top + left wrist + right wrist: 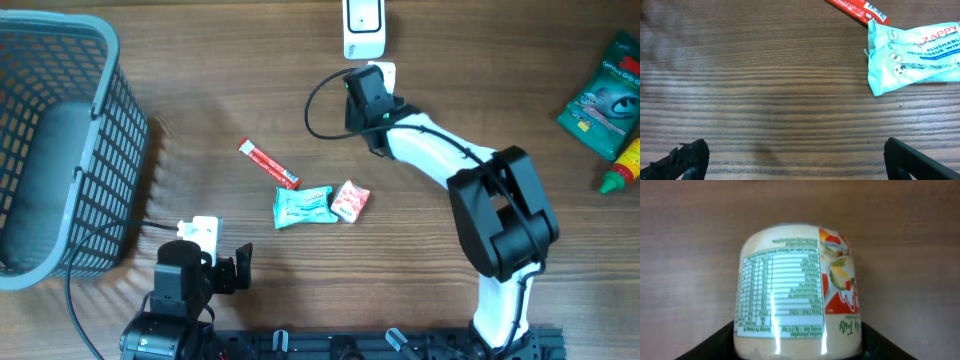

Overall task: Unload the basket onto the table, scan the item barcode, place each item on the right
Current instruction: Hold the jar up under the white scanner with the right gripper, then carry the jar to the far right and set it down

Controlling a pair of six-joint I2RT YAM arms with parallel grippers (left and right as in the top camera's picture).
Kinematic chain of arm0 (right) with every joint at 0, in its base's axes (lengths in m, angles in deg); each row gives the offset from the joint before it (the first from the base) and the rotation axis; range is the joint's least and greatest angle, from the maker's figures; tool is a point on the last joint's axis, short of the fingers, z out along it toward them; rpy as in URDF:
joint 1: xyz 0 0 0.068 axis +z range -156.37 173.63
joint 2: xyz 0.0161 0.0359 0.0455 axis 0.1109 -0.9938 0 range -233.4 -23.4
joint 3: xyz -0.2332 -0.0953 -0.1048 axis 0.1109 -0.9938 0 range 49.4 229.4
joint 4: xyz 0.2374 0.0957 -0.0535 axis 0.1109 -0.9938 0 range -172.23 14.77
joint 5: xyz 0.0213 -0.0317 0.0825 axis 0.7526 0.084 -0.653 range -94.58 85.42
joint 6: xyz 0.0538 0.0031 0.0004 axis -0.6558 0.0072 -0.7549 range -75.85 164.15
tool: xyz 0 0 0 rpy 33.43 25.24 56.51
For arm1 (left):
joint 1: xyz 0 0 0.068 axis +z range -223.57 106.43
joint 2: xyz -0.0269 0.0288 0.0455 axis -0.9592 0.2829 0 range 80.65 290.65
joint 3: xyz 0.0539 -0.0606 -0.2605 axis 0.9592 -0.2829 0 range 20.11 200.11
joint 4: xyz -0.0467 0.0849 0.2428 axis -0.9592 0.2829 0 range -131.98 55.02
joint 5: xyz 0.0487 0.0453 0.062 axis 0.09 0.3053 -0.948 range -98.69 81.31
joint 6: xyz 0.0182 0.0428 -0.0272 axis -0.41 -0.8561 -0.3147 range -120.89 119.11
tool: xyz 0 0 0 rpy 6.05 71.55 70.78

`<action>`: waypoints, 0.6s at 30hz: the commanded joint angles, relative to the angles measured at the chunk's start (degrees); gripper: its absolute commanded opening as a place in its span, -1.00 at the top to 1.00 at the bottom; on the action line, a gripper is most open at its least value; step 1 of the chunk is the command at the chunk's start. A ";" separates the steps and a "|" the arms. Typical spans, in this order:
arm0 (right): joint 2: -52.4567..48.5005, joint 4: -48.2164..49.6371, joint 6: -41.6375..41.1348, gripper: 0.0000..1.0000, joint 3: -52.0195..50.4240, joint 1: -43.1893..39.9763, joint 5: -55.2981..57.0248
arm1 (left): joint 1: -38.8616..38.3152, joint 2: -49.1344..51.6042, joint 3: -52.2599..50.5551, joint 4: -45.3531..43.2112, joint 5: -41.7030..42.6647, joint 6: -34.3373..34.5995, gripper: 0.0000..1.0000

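Cream tub (797, 290) carries an inverted nutrition table, too small to read, and fruit artwork. Right tool (372, 78) grips the tub at its sides, just beside the white scanner (363, 25). Left tool (795, 160) stands wide over the desk (765, 90), near a packet (915, 55) marked "ZAPPY FLUSHABLE TOILET TISSUE WIPES".

The overhead camera looks straight down from high up, taking in the whole bench (480, 60). The left wrist camera sits low and close to the wood, facing forward past its own left pincer (799, 162). It shares the Zappy wipes packet (915, 55) and red sachet (857, 10) with the overhead. The right wrist camera sits so near the yogurt pot (795, 295) that it fills about a third of the frame.
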 commanded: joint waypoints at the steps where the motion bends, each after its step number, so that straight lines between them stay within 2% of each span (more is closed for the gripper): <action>1: 4.90 -10.95 -4.00 -0.19 8.35 -1.77 -16.90 | -0.31 -0.04 -0.07 -0.13 -0.57 0.13 -1.00; 6: 6.27 -23.87 -9.86 -0.13 11.10 -4.94 -36.59 | -0.31 -0.04 -0.07 -0.13 -0.57 0.13 -1.00; 9: 6.21 -30.23 -9.66 -0.11 10.91 -7.32 -45.18 | -0.31 -0.04 -0.07 -0.13 -0.57 0.13 -1.00; 11: 6.21 -35.52 -6.69 -0.10 10.91 -8.66 -50.53 | -0.31 -0.04 -0.07 -0.13 -0.57 0.13 -1.00; 13: 6.21 -40.13 -3.96 -0.06 10.91 -9.53 -53.94 | -0.31 -0.04 -0.07 -0.13 -0.57 0.13 -1.00; 18: 6.21 -48.72 -3.87 -0.07 10.91 -10.93 -56.52 | -0.31 -0.04 -0.07 -0.13 -0.57 0.13 -1.00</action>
